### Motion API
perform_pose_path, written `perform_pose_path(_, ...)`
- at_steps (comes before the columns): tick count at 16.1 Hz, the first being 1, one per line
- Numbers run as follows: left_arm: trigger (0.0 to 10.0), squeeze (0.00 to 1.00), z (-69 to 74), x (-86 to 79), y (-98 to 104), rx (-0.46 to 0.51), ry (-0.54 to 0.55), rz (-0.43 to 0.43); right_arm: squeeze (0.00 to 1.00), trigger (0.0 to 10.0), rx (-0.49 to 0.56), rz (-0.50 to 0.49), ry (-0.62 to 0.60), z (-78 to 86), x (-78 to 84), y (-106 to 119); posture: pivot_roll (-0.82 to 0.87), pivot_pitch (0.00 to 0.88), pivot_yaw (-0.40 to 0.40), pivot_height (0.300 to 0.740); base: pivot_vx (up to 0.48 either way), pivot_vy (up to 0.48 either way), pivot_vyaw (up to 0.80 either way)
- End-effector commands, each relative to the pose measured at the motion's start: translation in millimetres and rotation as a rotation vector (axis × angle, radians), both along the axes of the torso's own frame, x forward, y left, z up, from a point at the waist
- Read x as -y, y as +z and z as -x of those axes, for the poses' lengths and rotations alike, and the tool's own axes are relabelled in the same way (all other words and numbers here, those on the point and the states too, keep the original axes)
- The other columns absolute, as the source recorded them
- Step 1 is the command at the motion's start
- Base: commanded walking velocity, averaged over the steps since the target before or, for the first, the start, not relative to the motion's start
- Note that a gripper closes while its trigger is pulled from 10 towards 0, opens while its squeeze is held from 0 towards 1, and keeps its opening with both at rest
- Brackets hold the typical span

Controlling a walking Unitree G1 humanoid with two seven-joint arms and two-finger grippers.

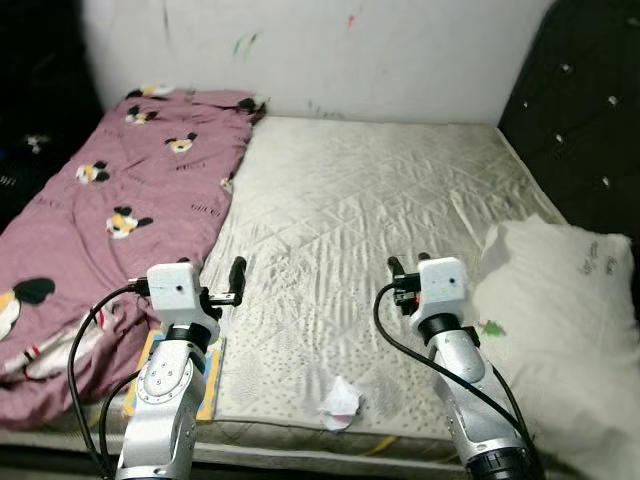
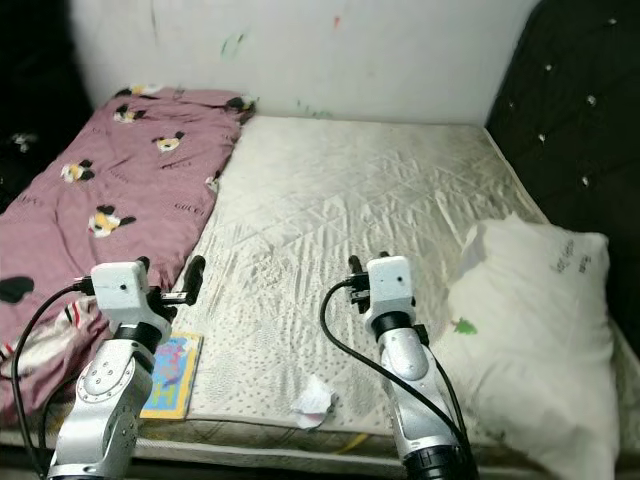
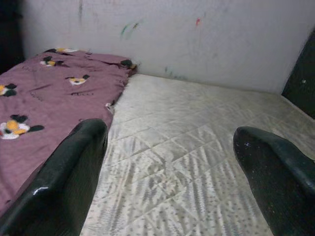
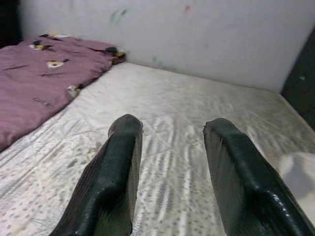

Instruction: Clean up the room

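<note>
Fingers of the left gripper (image 3: 167, 182) and right gripper (image 4: 170, 172) are spread, empty, above the bed (image 1: 360, 210). Crumpled paper (image 1: 340, 402) at 6 o'clock by the mattress edge; book (image 2: 172, 375) at 7 o'clock. A careless reach could knock the paper off.

Both arms raised over a bare quilted mattress

The left gripper (image 1: 236, 280) hovers just right of the purple blanket (image 1: 120, 210), with a colourful booklet (image 1: 212, 385) under its arm. A crumpled white paper (image 1: 340, 402) lies on the mattress (image 1: 370, 190) between the arms, nearer the camera than the right gripper (image 1: 405, 272); a white pillow (image 1: 560, 320) sits to its right.
</note>
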State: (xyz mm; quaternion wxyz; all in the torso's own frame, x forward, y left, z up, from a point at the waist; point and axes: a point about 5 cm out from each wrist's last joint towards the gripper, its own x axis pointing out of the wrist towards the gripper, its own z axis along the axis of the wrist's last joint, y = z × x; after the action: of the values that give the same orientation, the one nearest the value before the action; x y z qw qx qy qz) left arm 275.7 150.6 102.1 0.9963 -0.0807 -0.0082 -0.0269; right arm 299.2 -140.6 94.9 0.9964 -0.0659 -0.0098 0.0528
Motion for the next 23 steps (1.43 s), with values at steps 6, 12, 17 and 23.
perform_pose_path(6, 10.0, 0.00, 4.7, -6.3, 5.6, 0.034, 0.025, -0.031, 0.00, 10.0, 0.015, -0.007, -0.061, -1.4, 11.3, 4.8, 0.00, 0.006, -0.004, 0.740, 0.000, 0.116, -0.07)
perform_pose_path(12, 10.0, 0.00, 18.7, -9.0, -1.5, -0.018, 0.010, -0.034, 0.00, 10.0, 0.014, -0.019, -0.080, 2.6, 13.4, 3.1, 0.02, 0.021, 0.009, 0.740, 0.000, 0.000, -0.25)
perform_pose_path(17, 10.0, 0.00, 29.2, -16.7, -2.6, -0.035, 0.071, -0.034, 0.00, 10.0, -0.008, -0.034, -0.057, 6.3, 12.6, 2.0, 0.04, 0.069, -0.017, 0.740, 0.000, 0.000, 0.00)
perform_pose_path(23, 10.0, 0.00, 36.2, -20.0, -2.5, -0.064, 0.083, -0.023, 0.00, 10.0, -0.007, -0.028, 0.013, 14.1, 8.2, 6.2, 0.03, 0.113, -0.019, 0.740, 0.000, 0.000, 0.00)
